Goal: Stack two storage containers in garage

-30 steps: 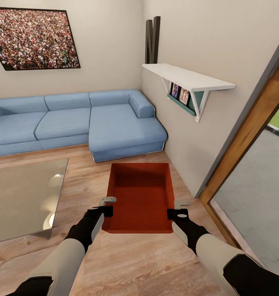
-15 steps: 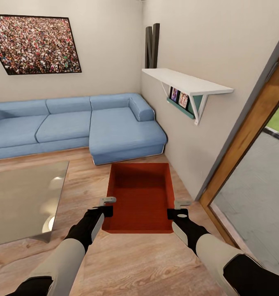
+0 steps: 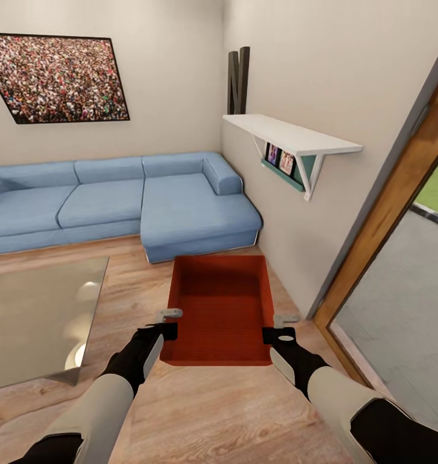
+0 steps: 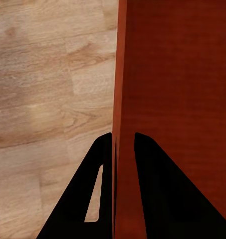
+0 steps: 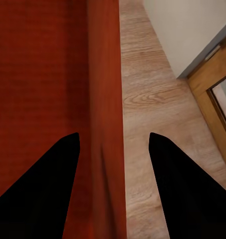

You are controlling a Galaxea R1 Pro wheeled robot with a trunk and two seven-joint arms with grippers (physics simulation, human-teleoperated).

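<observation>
One orange-red storage container (image 3: 222, 309), open-topped, hangs between my two arms over the living room's wood planks. My left gripper (image 3: 168, 324) grips its left wall; in the left wrist view that gripper (image 4: 123, 138) has only its outer finger close against the wall (image 4: 167, 99), with a gap on the inner side. My right gripper (image 3: 280, 327) sits at the container's right wall. In the right wrist view this gripper (image 5: 113, 138) has its fingers wide apart astride the wall (image 5: 105, 74), with a gap on the outer side.
The blue sectional sofa (image 3: 115, 200) lies ahead of the container. A glass low table (image 3: 38, 316) is at the left. A white wall shelf (image 3: 289, 135) juts out on the right, and a wooden door frame (image 3: 386, 206) opens onto grey paving (image 3: 399, 309).
The whole head view has shifted: sofa, picture and shelf sit lower in the picture. The container and both grippers keep the same place in view, so they travel with the camera.
</observation>
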